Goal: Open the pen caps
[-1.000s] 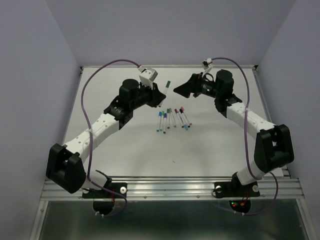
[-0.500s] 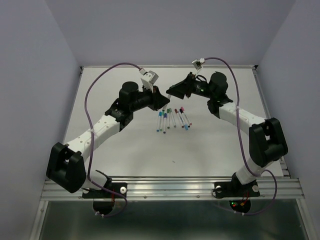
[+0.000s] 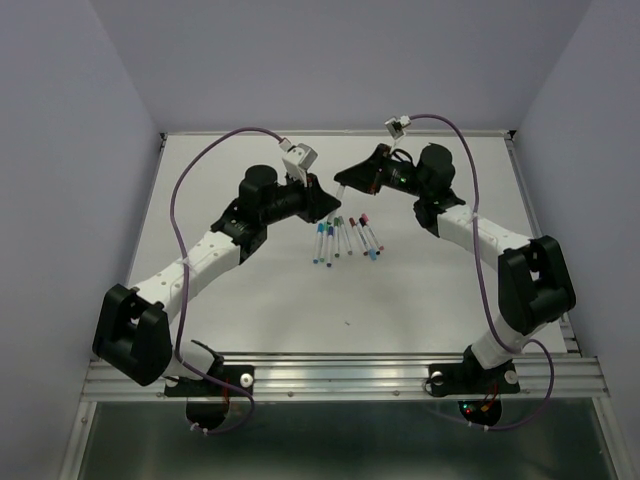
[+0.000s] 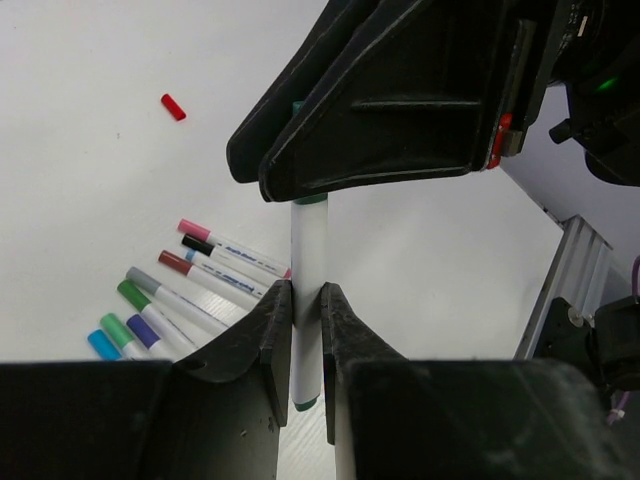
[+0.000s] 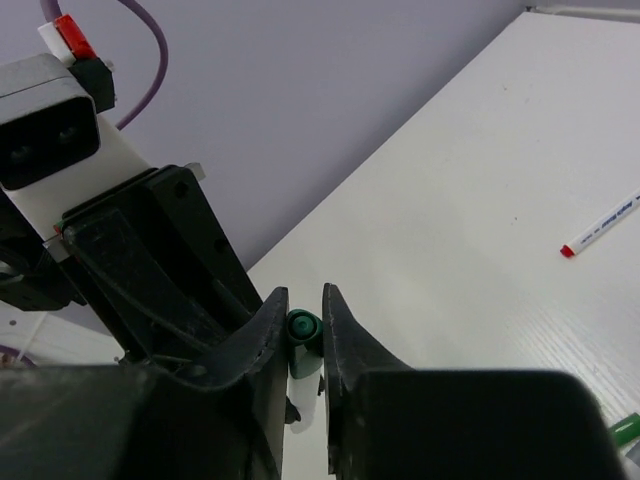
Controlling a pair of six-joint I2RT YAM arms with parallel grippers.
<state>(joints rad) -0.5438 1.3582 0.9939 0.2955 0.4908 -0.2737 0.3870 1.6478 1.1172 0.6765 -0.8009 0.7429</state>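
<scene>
A white-barrelled pen (image 4: 307, 300) with a green pen cap (image 5: 303, 335) is held in the air between the two arms. My left gripper (image 4: 307, 290) is shut on the pen's barrel, its green tail end showing between the fingers. My right gripper (image 5: 304, 295) is shut on the green cap at the other end, facing the left gripper (image 3: 325, 205). From above, the right gripper (image 3: 345, 185) meets the left one above the far middle of the table. Several more pens (image 3: 345, 237) lie in a row on the table below them.
A loose red cap (image 4: 173, 106) lies on the white table (image 3: 270, 290), apart from the row of pens (image 4: 200, 285). One more pen (image 5: 605, 225) with a red end lies alone. Purple cables (image 3: 180, 200) loop over both arms.
My right gripper has swung left to the pen in my left gripper and closed from wide open onto its green cap. The left arm shifted slightly right.
</scene>
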